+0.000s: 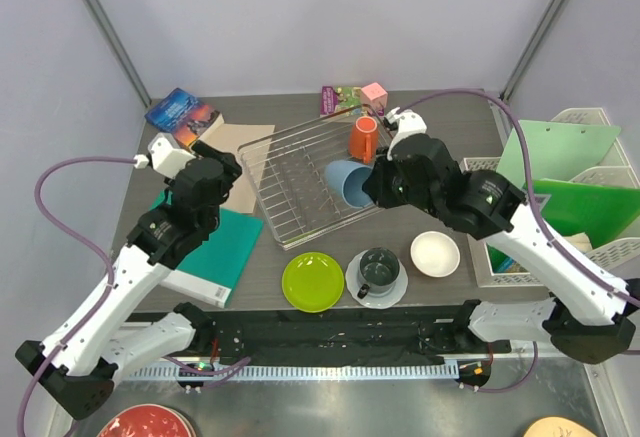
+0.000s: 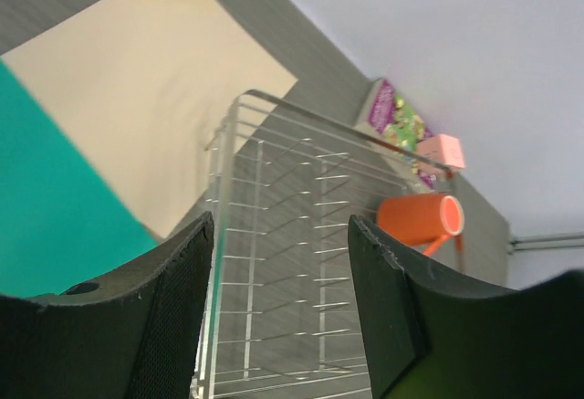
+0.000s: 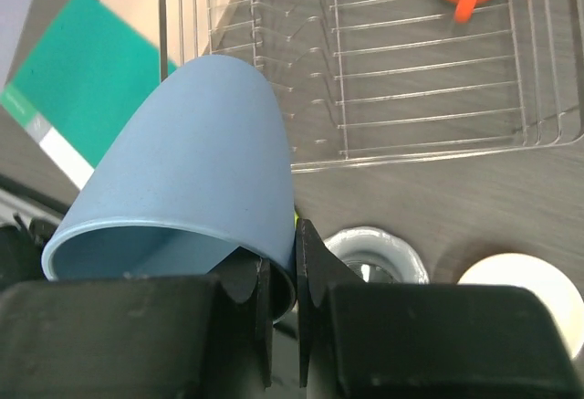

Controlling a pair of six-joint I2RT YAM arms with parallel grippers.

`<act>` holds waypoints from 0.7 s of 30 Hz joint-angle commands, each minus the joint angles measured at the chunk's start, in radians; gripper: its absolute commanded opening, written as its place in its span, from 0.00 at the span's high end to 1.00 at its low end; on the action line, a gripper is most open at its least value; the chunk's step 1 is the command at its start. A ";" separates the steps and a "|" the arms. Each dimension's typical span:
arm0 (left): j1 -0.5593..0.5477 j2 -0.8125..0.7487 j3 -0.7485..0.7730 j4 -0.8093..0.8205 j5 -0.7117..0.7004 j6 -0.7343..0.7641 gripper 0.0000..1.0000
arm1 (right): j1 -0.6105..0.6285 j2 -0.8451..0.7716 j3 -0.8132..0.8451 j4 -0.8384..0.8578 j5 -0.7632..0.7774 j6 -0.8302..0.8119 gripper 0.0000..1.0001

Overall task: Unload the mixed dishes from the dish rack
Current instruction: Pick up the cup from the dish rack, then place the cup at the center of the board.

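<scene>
The right gripper (image 3: 281, 255) is pinched shut on the wall of the light blue cup (image 3: 182, 189), one finger inside the rim and one outside. The cup hangs tilted over the near right corner of the dish rack (image 1: 290, 189). Its open mouth faces the jaws and the desk's near edge, and its closed base points away toward the far left corner. So its long axis runs almost straight out from the fingers.

Bare desk lies on the jaw side of the cup, toward the near edge. The lime-green plate (image 1: 313, 281), the dark grey mug (image 1: 377, 269) on its pale plate (image 1: 395, 294) and the white bowl (image 1: 435, 253) sit there in a row. I judge that the cup has to come back toward that edge and be swung upright before it can stand.

Only the orange mug (image 1: 364, 140) is left in the rack, at its far right corner, apparently standing. The left gripper (image 2: 280, 244) hovers with its jaws spread wide and empty by the rack's left side, well apart from that mug. The right arm is the nearer one.
</scene>
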 commanded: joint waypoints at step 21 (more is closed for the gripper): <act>-0.005 -0.090 -0.247 -0.062 0.049 -0.015 0.41 | 0.079 0.252 -0.109 -0.110 -0.317 -0.095 0.99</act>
